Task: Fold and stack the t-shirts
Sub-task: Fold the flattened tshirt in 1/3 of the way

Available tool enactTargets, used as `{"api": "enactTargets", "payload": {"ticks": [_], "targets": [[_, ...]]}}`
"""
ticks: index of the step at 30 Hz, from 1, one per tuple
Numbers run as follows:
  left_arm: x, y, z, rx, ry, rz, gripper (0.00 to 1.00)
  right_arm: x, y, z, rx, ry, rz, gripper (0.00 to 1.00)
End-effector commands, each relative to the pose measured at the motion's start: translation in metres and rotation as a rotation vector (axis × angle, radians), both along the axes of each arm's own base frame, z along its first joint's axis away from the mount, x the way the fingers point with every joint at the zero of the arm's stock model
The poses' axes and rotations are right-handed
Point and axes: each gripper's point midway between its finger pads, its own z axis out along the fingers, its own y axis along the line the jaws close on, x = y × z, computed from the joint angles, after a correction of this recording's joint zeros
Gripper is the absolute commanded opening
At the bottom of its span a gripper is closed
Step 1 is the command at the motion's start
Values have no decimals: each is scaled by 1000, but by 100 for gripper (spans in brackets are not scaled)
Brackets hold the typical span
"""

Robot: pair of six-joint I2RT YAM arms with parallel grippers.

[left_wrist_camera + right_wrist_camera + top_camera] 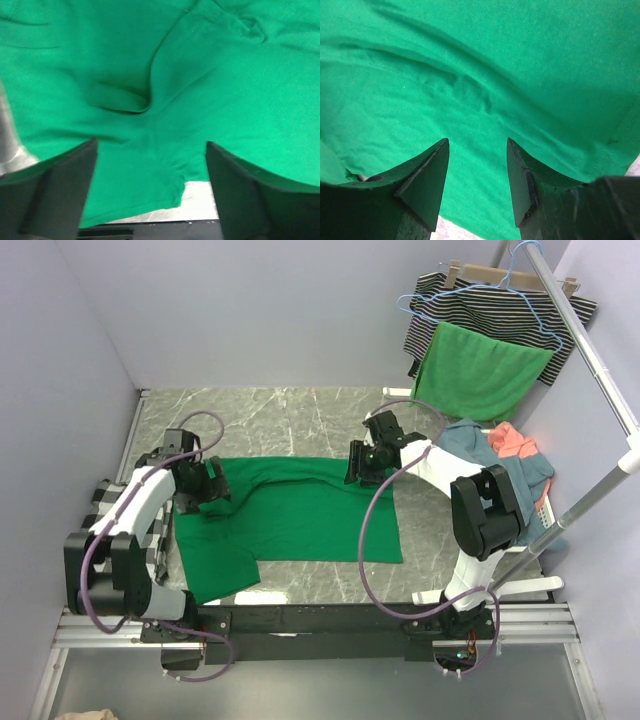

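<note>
Green tee flat under L jaws & R jaws, both spread.

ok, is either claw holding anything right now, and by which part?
Nothing is held. The left claw and the right claw both stand open above the green t-shirt, with no cloth pinched in either.

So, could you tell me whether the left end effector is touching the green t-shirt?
No. In the left wrist view the left end effector stands open over the green t-shirt, with a gap below its fingertips.
</note>
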Motion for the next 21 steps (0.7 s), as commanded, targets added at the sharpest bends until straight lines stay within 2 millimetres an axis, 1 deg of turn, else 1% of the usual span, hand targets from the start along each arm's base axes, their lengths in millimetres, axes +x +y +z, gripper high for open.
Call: {"api": "enactTargets", "payload": {"ticks": [1, 2, 3, 4, 6, 7, 8, 9, 10, 11, 12, 13, 14, 15, 16, 18, 19, 20, 21], "targets": [[15, 16, 46, 75, -139, 84, 99, 17, 3, 25, 11, -88, -3, 57], [18, 16, 50, 74, -155, 87, 99, 20, 4, 28, 14, -97, -8, 57], [23, 21, 54, 97, -177, 101, 99, 21, 4, 30, 16, -100, -9, 57], [33, 21, 61, 96, -219, 108, 99, 25, 5, 33, 20, -113, -10, 57], [46, 20, 64, 85, -263, 104, 100, 31, 10, 41, 39, -137, -5, 57], [61, 11, 65, 46, -305, 72, 99, 34, 13, 40, 46, -133, 0, 57], [68, 7, 64, 31, -315, 59, 99, 41, 17, 49, 62, -150, 1, 57], [75, 3, 62, 12, -321, 44, 99, 44, 20, 51, 69, -155, 6, 57], [90, -4, 55, -20, -320, 22, 99, 49, 22, 48, 75, -157, 4, 57], [97, -9, 51, -42, -320, 10, 99, 55, 25, 53, 84, -169, 1, 57], [103, -12, 46, -56, -313, 4, 99, 58, 27, 54, 87, -171, 3, 57], [111, -15, 32, -70, -283, -1, 99, 61, 29, 47, 86, -158, 5, 57], [118, -20, 29, -94, -288, -11, 99, 65, 32, 49, 93, -161, 6, 57], [122, -22, 23, -101, -278, -16, 99, 66, 33, 41, 93, -142, 7, 57], [126, -23, 10, -104, -249, -15, 100, 66, 33, 37, 90, -128, 0, 56], [125, -20, -5, -87, -206, -11, 99, 66, 28, 25, 56, -103, -21, 56], [124, -17, -14, -71, -177, -3, 99, 61, 25, 20, 40, -83, -28, 56], [122, -10, -20, -36, -160, 17, 99, 55, 20, 10, 22, -62, -37, 56], [118, -7, -24, -20, -140, 15, 99, 51, 16, 6, 12, -57, -45, 56]]}}
